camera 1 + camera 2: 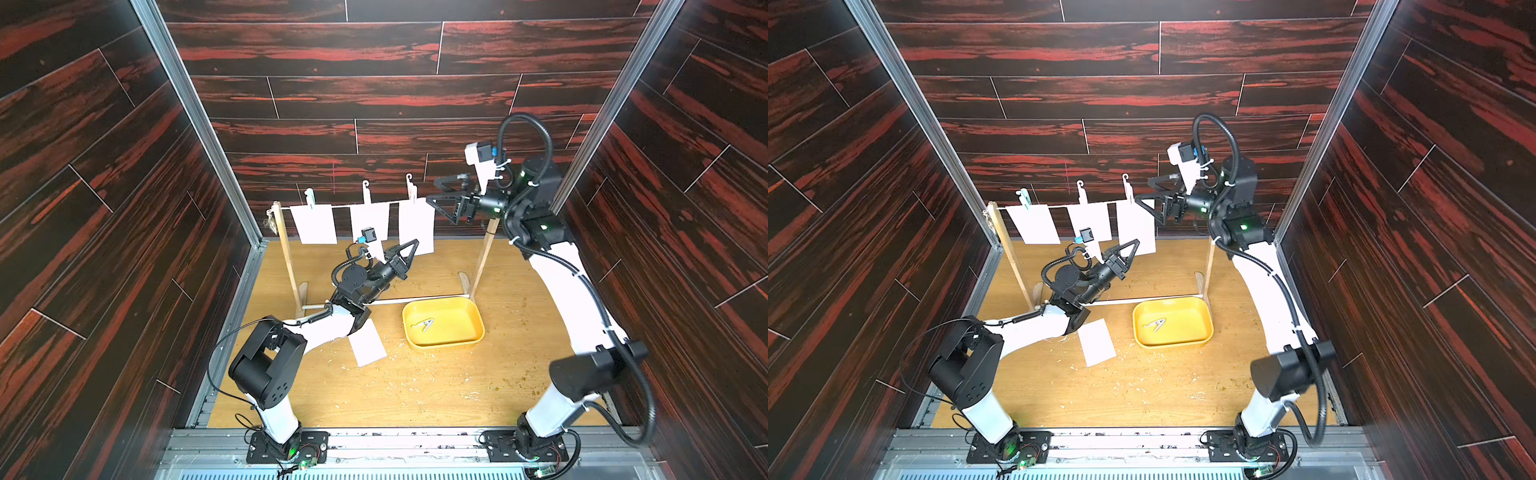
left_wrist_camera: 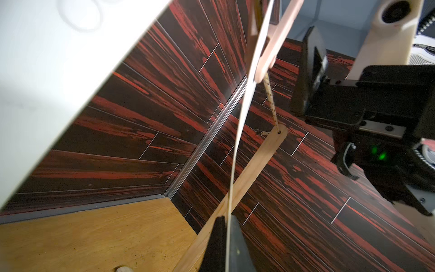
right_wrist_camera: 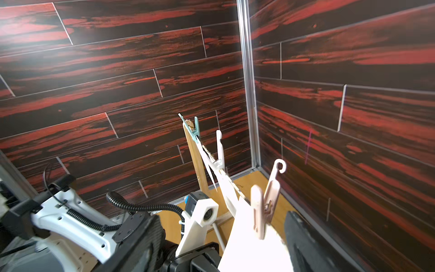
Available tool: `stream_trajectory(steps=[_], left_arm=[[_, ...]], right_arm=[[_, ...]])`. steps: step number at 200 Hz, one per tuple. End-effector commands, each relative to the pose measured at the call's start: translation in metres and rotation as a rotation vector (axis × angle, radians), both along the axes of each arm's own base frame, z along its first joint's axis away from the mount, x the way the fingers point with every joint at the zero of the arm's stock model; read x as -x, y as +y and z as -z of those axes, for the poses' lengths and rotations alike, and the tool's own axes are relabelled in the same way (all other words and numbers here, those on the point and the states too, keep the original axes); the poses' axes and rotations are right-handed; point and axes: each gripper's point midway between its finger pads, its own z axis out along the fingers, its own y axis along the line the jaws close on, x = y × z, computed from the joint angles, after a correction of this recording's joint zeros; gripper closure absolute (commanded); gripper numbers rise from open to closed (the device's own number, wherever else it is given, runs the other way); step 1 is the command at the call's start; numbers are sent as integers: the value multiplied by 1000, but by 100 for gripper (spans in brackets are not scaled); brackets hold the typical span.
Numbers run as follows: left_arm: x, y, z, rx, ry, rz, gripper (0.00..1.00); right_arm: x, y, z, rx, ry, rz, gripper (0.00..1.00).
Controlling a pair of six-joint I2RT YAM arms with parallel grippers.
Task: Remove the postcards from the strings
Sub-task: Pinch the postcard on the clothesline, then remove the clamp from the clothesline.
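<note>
Three white postcards hang from the string (image 1: 343, 206) by clothespins, seen in both top views: left (image 1: 313, 224), middle (image 1: 368, 220) and right (image 1: 417, 224). Another postcard (image 1: 368, 343) lies flat on the floor. My left gripper (image 1: 415, 243) is shut on the lower edge of the right postcard (image 2: 237, 146), which runs edge-on between the jaws (image 2: 227, 219). My right gripper (image 1: 432, 191) stands open at the top of that postcard (image 3: 254, 254). Its jaws sit on either side of the pink clothespin (image 3: 261, 212), apart from it.
A yellow tray (image 1: 478, 328) on the floor in front of the rack holds one clothespin (image 1: 426, 325). The rack's wooden uprights (image 1: 286, 257) and white base rod (image 1: 415, 300) cross the floor. Dark walls close in on three sides.
</note>
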Motion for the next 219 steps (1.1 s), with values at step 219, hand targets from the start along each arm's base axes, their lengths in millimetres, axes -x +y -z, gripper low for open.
stream_trajectory(steps=[219], left_arm=[[16,5,-31,29,-88,53,100]], right_arm=[[-30,57,46,52,152,-263,22]])
